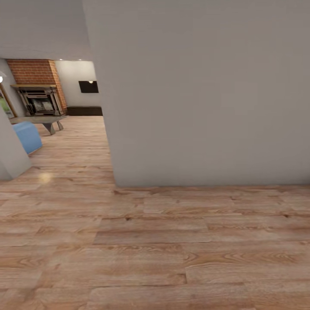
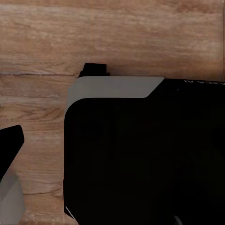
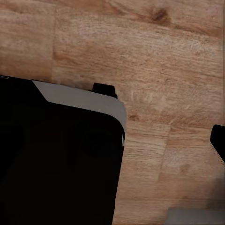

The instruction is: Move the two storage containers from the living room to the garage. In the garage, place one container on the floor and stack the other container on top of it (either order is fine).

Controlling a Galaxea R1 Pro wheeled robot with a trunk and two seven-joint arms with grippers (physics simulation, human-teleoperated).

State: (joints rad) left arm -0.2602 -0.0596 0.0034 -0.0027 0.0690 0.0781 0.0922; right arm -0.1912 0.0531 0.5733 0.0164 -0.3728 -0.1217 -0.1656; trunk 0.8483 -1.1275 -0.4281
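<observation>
**Mia:** Looking from the head, what can you see?

**Sam:** A big plain grey wall [image 1: 206, 86] stands right in front. A light wood-plank floor [image 1: 155, 249] runs under it. Past the wall's left edge is the living room [image 1: 64, 107]. Far back there is a red brick column [image 1: 36, 71] with a dark fireplace [image 1: 39, 100] set in it. A black TV [image 1: 88, 86] hangs on the far white wall, and a long dark low cabinet [image 1: 85, 110] sits under it. A low grey bench [image 1: 41, 120] stands near the fireplace. A bit of blue sofa [image 1: 28, 135] peeks out beside a grey wall corner [image 1: 10, 155] at the left.

**Mia:** Where are the two orange-red boxes?

**Sam:** I cannot spot them from here.

**Mia:** What about the left wrist?

**Sam:** A big black robot body with a grey edge [image 2: 140, 154] sits over the wood planks. A small dark and grey piece [image 2: 10, 178] pokes in at the side. I cannot tell if the left end effector is open or closed.

**Mia:** And the right wrist?

**Sam:** Much the same. A black part with a grey rim [image 3: 56, 164] sits over the planks, and a small dark bit [image 3: 218, 140] shows at the edge. I cannot tell the right end effector's state either.
</observation>
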